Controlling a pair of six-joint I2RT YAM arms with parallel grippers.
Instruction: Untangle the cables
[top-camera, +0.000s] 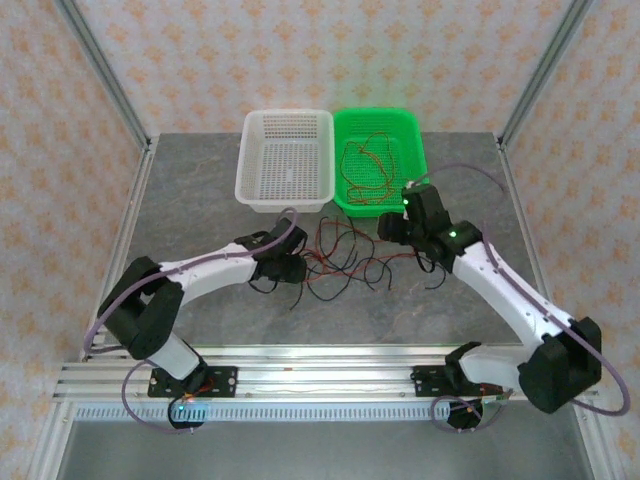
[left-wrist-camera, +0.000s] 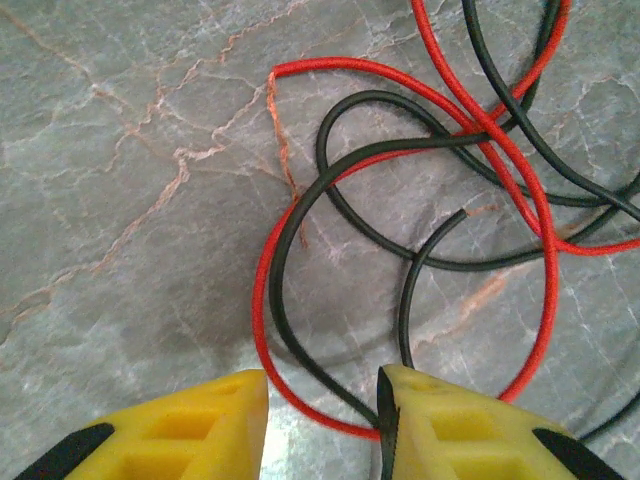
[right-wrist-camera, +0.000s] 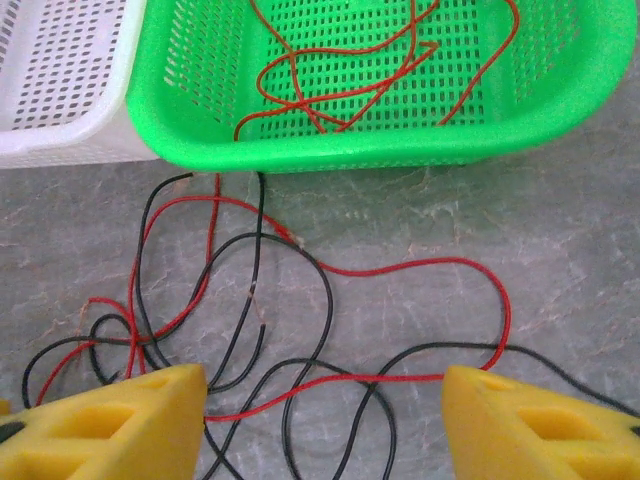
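The cables (top-camera: 345, 262) lie as one loose knot of red and black strands on the grey tabletop (top-camera: 200, 200), just in front of the green basket (right-wrist-camera: 400, 150) and between the two arms. A few more red ones lie inside that basket, and the white basket (top-camera: 244, 170) stands just beside it. The left pincer (left-wrist-camera: 322, 405) is low over the left edge of the knot, and the relation that matters is here. A red strand (left-wrist-camera: 258, 310) and a black strand (left-wrist-camera: 277, 300) run side by side as a narrow loop that passes between its yellow fingers (left-wrist-camera: 200, 425). The long axis of this loop points away from the pincer, toward the rest of the knot. The jaws stand a little apart, wider than the two strands, so we judge that nothing is pinched yet (the black strand seems to touch one finger, but we cannot be sure). The right pincer (right-wrist-camera: 325, 410) hovers over the right part of the knot with its jaws spread wide. A long red strand (right-wrist-camera: 330, 382) crosses the gap from finger to finger, lying across the pincer and not along it. In our judgement the left arm is nearer to a grasp. We find no brand, label or readable writing anywhere.
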